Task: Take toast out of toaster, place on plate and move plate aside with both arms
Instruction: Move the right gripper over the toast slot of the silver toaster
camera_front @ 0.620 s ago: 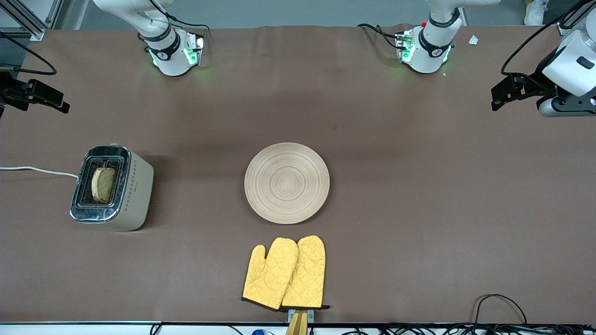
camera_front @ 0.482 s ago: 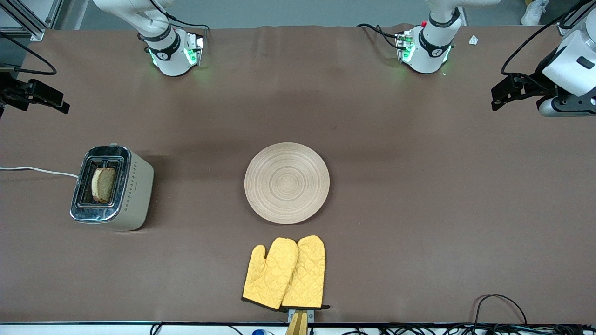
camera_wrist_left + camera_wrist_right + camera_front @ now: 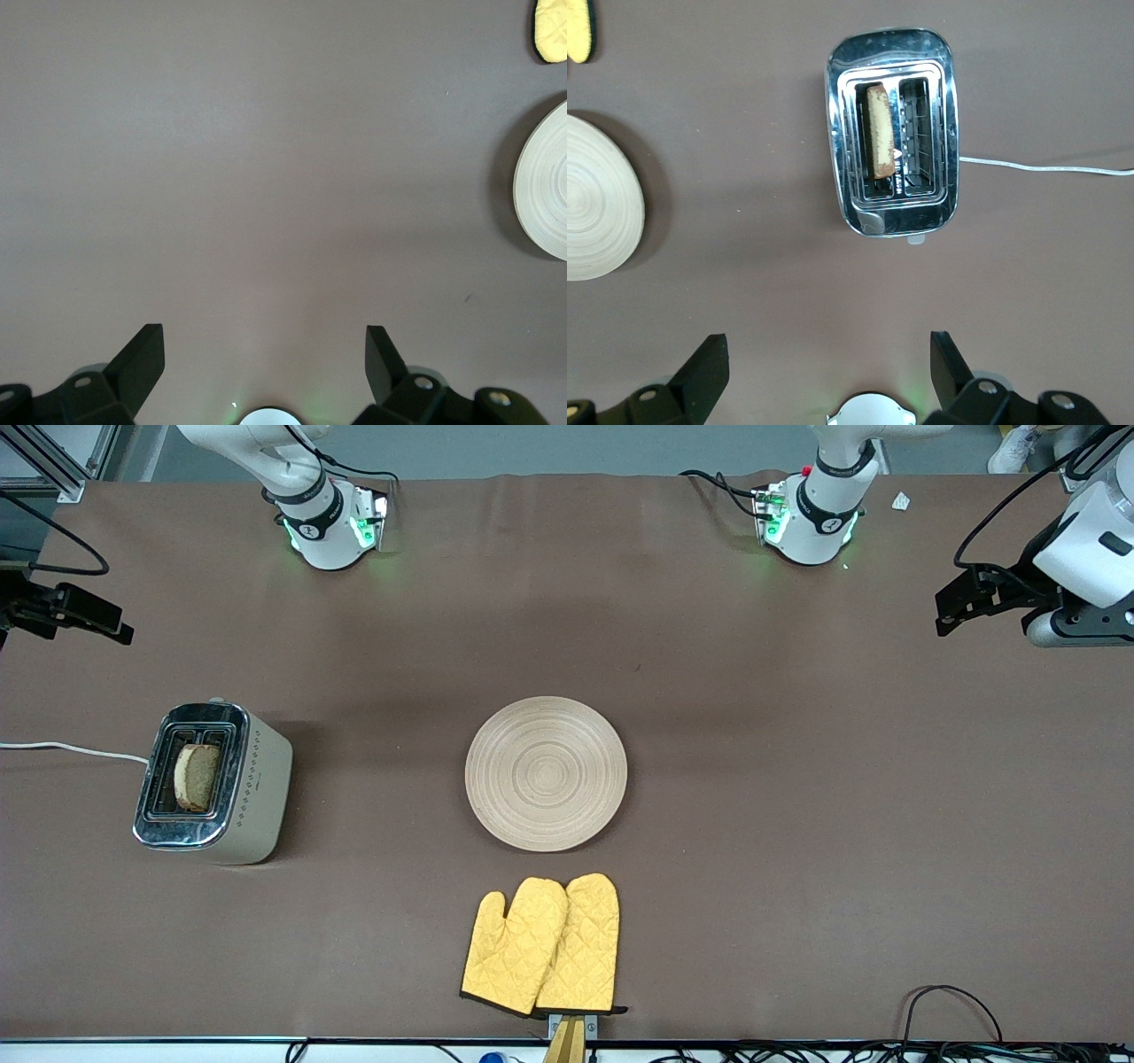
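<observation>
A tan slice of toast (image 3: pixel 197 776) stands upright in one slot of the toaster (image 3: pixel 266 779), toward the right arm's end of the table. In the right wrist view the toast (image 3: pixel 878 142) shows edge-on in the chrome toaster (image 3: pixel 948 133). The round beige plate (image 3: pixel 546 773) lies bare at mid-table. My right gripper (image 3: pixel 106 620) hangs open over the table's end, a little away from the toaster; the wrist view shows the right gripper (image 3: pixel 828 354) holding nothing. At the other end my left gripper (image 3: pixel 952 607) is also open and empty, and the left gripper (image 3: pixel 264 350) is over bare cloth.
Two yellow quilted oven mitts (image 3: pixel 542 946) lie nearer the front camera than the plate, close to the table's edge. A white cord (image 3: pixel 71 749) runs from the toaster off the table's end. Brown cloth (image 3: pixel 797 824) covers the table.
The right gripper has shifted very slightly at the table's end. Toast, plate, mitts and the left arm have not moved.
</observation>
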